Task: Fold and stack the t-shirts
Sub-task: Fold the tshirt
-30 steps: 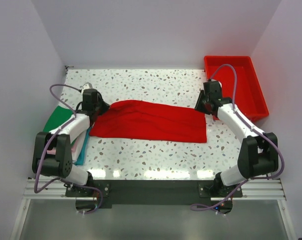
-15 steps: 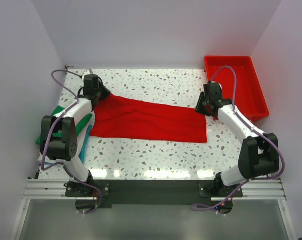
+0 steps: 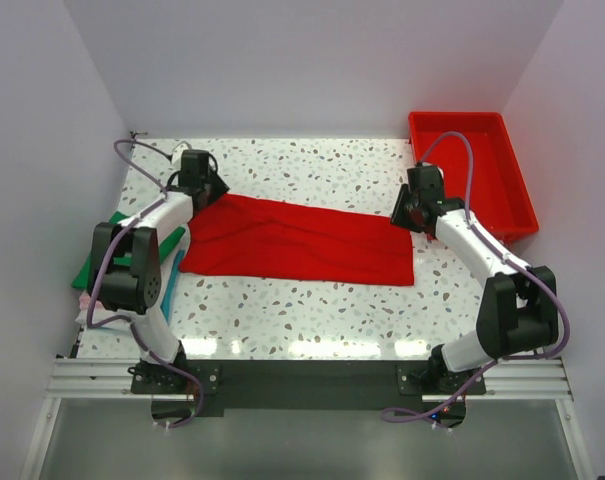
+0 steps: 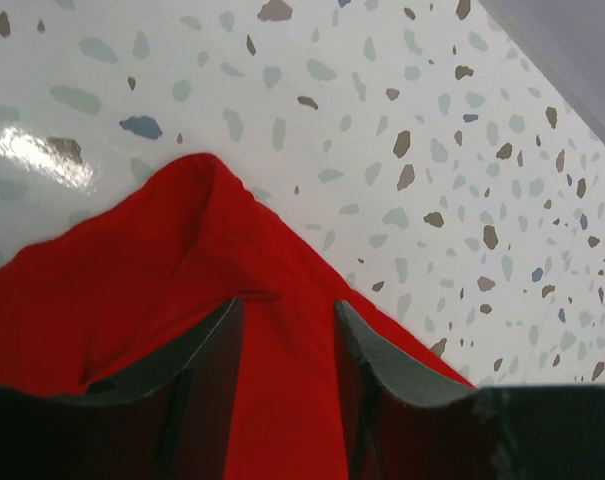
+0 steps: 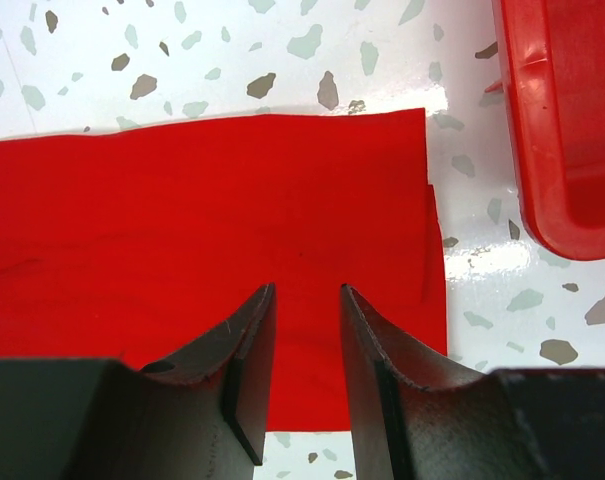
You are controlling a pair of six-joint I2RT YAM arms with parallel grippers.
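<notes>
A bright red t-shirt (image 3: 302, 240) lies folded into a long band across the middle of the table, its left end drawn out to a point. My left gripper (image 3: 204, 185) hovers over that pointed end (image 4: 162, 290). In the left wrist view the gripper (image 4: 287, 310) is open, and the cloth lies in folds below the jaws. My right gripper (image 3: 407, 212) is over the shirt's square right end (image 5: 182, 220). It (image 5: 305, 292) is open too, with nothing pinched. A green t-shirt (image 3: 82, 273) and a teal edge (image 3: 179, 262) show under the left arm.
A rigid red plastic tray (image 3: 472, 170) stands at the back right, and its corner (image 5: 572, 120) is close to the right gripper. The speckled table (image 3: 312, 165) ends at white walls on the left, back and right. The left arm's cable loops near the back left corner.
My left gripper has moved toward the back of the table, drawing the shirt's left end into a point, and its jaws have opened off the cloth. The right arm has not moved.
</notes>
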